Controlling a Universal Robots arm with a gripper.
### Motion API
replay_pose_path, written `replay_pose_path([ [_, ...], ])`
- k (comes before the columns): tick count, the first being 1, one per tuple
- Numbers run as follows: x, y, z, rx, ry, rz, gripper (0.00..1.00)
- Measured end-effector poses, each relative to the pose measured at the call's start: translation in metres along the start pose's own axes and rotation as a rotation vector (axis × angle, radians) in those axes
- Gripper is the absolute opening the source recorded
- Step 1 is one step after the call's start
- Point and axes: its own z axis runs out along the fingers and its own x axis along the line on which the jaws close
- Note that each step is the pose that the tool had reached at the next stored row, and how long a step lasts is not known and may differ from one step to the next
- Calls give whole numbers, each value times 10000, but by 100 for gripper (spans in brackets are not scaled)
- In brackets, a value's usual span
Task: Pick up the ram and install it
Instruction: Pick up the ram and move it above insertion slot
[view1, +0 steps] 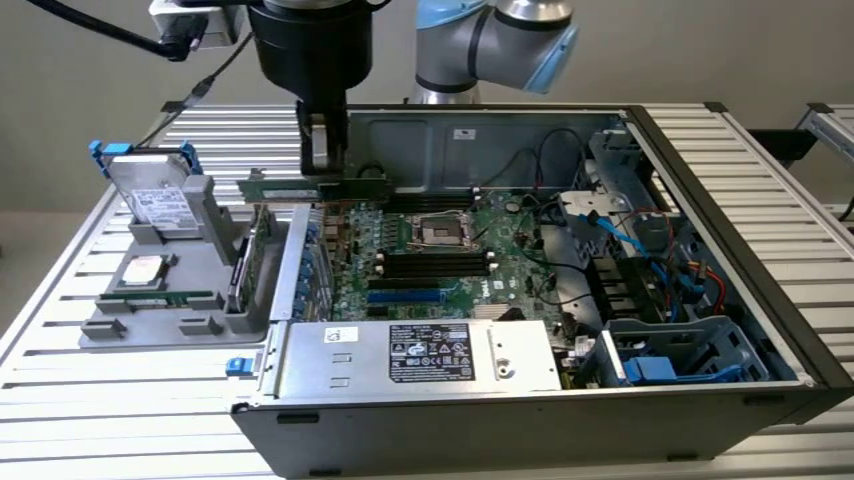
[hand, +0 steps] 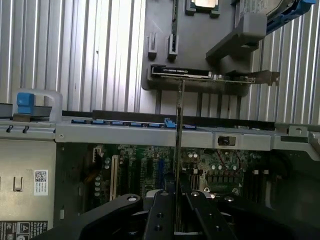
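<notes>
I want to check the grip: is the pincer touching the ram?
Touching. The exterior view shows the pincer closed on the ram from above; the wrist view shows the ram edge-on between its fingers.

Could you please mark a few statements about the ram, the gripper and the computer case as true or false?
1. The gripper is shut on the ram. True.
2. The ram is seated in a slot. False: it is held in the air over the side wall of the case.
3. The case lies open, its motherboard exposed. True.
4. The hard drive sits inside the case. False: it stands in the grey fixture beside the case.
</notes>
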Motion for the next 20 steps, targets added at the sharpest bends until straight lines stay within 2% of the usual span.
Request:
replay_pose_path([
  [14,24,-638,-25,0,4,-1,13],
  [20,-14,-859,11,0,10,6,13],
])
